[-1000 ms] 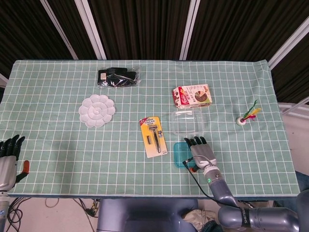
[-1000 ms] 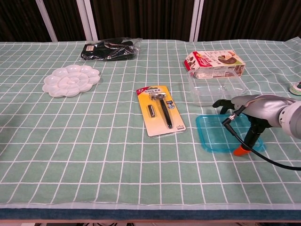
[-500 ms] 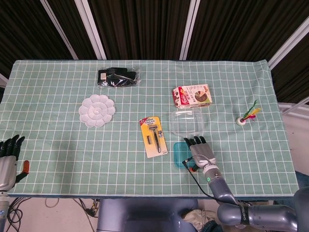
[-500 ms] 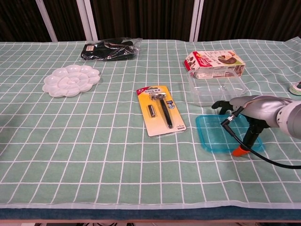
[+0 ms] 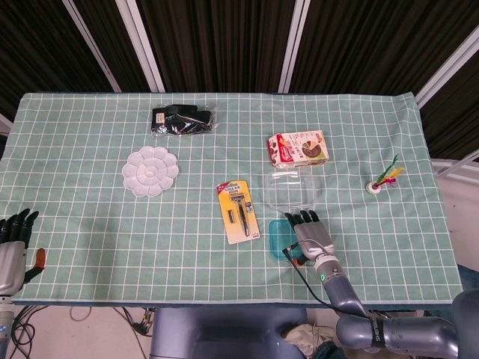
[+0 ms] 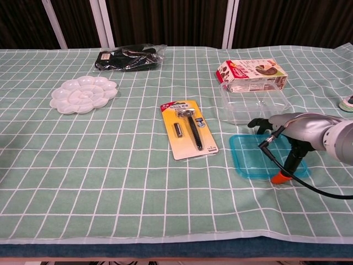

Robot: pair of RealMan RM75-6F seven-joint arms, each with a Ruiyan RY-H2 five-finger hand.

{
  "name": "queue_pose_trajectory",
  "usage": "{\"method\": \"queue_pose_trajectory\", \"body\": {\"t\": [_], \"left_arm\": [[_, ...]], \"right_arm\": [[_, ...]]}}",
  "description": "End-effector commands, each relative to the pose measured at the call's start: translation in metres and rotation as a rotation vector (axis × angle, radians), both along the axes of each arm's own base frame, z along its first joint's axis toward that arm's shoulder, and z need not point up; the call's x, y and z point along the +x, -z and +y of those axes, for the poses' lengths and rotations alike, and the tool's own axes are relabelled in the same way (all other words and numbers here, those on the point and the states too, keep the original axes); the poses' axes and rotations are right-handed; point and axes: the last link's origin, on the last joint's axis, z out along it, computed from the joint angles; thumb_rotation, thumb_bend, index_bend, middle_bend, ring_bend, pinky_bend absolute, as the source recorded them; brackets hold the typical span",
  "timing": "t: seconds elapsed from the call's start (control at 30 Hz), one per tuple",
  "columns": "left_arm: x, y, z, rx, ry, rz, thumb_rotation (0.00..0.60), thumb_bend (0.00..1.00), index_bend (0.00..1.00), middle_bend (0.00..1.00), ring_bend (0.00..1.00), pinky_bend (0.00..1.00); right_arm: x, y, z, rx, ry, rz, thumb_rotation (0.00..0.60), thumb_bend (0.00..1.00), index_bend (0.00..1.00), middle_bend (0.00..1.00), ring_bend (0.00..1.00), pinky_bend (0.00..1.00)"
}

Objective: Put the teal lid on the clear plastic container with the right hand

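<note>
A green cloth (image 5: 90, 224) with a white grid covers the table, dark slatted panels behind it. The teal lid (image 6: 248, 157) lies flat at 5 o'clock, just near of the clear plastic container (image 5: 293, 187). The right hand (image 5: 311, 233) is down at the lid, fingers spread, grasping nothing. The left hand (image 5: 13, 243) rests off the 8 o'clock edge, fingers released.

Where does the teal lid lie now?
In the chest view, the teal lid lies flat near the table's front right, under the right hand, just before the clear plastic container.
</note>
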Motion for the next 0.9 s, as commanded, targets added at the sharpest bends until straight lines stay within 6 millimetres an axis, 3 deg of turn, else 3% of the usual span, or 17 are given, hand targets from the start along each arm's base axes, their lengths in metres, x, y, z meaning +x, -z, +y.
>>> {"method": "queue_pose_trajectory", "body": {"t": [0.03,0.23,0.63,0.83,0.9], "left_arm": [[0.0,0.0,0.0,0.0,-0.001,-0.001,0.6,0.53,0.02,0.0,0.0,0.0],[0.0,0.0,0.0,-0.002,-0.004,-0.003,0.6,0.53,0.02,0.0,0.0,0.0],[0.0,0.0,0.0,-0.002,-0.004,-0.001,0.6,0.53,0.02,0.0,0.0,0.0],[0.0,0.0,0.0,0.0,-0.003,-0.001,0.6,0.53,0.02,0.0,0.0,0.0],[0.0,0.0,0.0,-0.002,-0.004,0.0,0.6,0.53,0.02,0.0,0.0,0.0]], "right_arm": [[0.0,-0.001,0.0,-0.014,0.004,-0.025,0.6,0.25,0.0,0.41,0.06,0.0],[-0.002,-0.007,0.001,-0.021,0.019,-0.066,0.6,0.3,0.0,0.47,0.13,0.0],[-0.001,-0.025,0.007,-0.066,-0.054,-0.127,0.6,0.31,0.0,0.48,0.13,0.0],[0.0,-0.04,0.012,-0.08,-0.081,-0.138,0.6,0.31,0.0,0.48,0.13,0.0],[0.002,-0.053,0.019,-0.095,-0.092,-0.15,0.6,0.31,0.0,0.48,0.13,0.0]]}}
